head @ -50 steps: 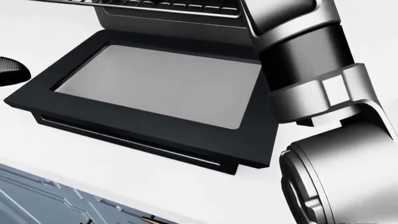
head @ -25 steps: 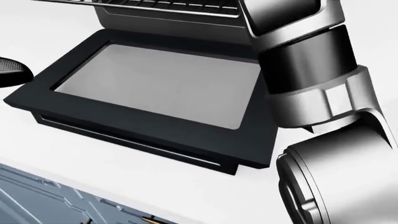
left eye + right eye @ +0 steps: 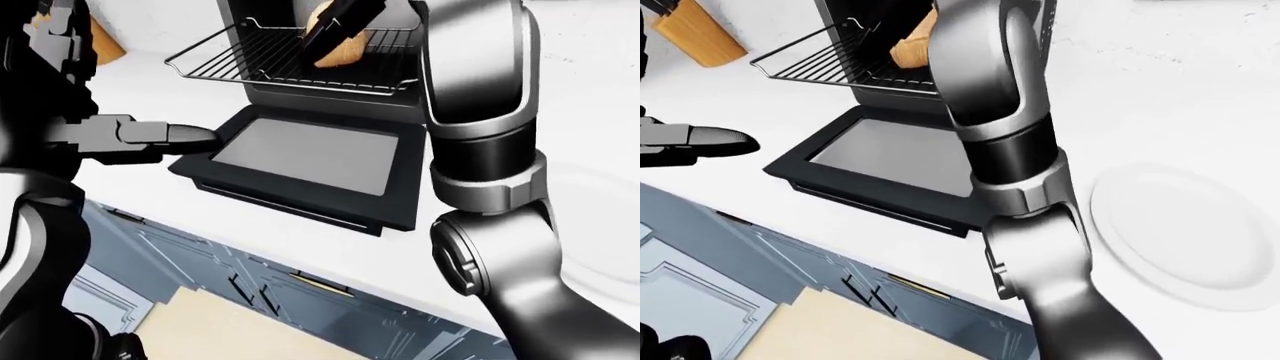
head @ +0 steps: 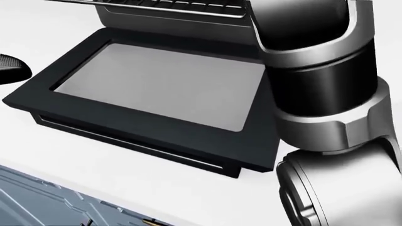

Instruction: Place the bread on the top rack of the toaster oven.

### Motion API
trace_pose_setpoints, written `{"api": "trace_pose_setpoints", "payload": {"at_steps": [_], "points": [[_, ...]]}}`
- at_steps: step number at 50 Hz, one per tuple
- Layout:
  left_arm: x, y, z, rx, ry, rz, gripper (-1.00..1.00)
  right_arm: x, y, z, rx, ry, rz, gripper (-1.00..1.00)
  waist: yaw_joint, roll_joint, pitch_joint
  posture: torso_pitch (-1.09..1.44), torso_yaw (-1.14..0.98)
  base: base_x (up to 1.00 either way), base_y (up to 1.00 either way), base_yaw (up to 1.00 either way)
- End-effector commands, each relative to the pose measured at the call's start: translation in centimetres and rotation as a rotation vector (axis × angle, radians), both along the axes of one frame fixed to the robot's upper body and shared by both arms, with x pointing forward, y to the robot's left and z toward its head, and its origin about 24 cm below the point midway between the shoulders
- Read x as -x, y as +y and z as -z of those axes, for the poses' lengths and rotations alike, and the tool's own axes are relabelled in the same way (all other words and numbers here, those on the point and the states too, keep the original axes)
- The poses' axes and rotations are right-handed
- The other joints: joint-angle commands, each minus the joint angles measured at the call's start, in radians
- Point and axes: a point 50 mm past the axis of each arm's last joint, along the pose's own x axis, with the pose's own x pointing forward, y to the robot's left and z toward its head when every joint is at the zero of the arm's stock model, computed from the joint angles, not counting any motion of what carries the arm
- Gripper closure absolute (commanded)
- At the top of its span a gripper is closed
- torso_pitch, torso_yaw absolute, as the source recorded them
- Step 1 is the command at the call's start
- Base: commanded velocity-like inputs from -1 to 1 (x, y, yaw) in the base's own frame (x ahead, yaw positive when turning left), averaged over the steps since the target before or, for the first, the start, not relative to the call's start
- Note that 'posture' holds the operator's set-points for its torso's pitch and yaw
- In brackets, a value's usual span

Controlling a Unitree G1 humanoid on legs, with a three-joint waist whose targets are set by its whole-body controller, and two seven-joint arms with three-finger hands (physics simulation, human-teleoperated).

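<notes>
Bread: the bread [image 3: 345, 41] sits over the pulled-out top rack [image 3: 270, 64] of the toaster oven [image 3: 330, 90], tilted, near the top of the left-eye view.
My right hand: my right hand [image 3: 335, 26] reaches up into the oven mouth, and its dark fingers [image 3: 325, 37] are pinched around the bread.
My right arm: it fills the right side of the head and left-eye views, runs down the middle of the right-eye view, and hides the oven's right wall.
Oven door: the oven door [image 4: 157, 89] is folded down flat on the white bench [image 4: 94, 165], its grey glass panel facing up.
My left hand: my left hand [image 3: 150, 139] hangs just beside the door's left edge; its fingers lie straight and pressed together, holding nothing.
Plate: a white plate [image 3: 1185, 232] rests on the bench, right of my arm in the right-eye view, well apart from the oven.
Knife block: a wooden knife block [image 3: 695, 30] stands at the upper left of the right-eye view.
</notes>
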Motion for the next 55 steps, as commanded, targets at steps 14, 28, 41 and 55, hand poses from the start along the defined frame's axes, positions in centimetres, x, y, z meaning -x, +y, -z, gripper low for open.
{"api": "trace_pose_setpoints", "payload": {"at_steps": [14,28,41,55], "points": [[0.5,0.4,-1.0,-0.006,-0.065,-0.026,-1.00,4.7,-2.9,-2.6,-0.050,-0.128,0.072,-1.00,0.004,-0.002,-0.020,0.00,0.46,0.00,0.00,0.00],[0.6,0.6,-1.0,-0.008,-0.064,-0.035,-1.00,7.4,-7.1,-2.2,-0.084,-0.146,0.185,-1.00,0.007,-0.007,-0.017,0.00,0.46,0.00,0.00,0.00],[0.7,1.1,-1.1,-0.016,-0.069,-0.059,-1.00,8.6,-10.3,-1.0,-0.120,-0.146,0.288,-1.00,0.008,-0.010,-0.018,0.00,0.46,0.00,0.00,0.00],[1.5,1.9,-1.3,-0.024,-0.078,-0.096,-1.00,9.8,-12.5,-0.7,-0.148,-0.163,0.360,-1.00,0.008,-0.013,-0.016,0.00,0.46,0.00,0.00,0.00]]}}
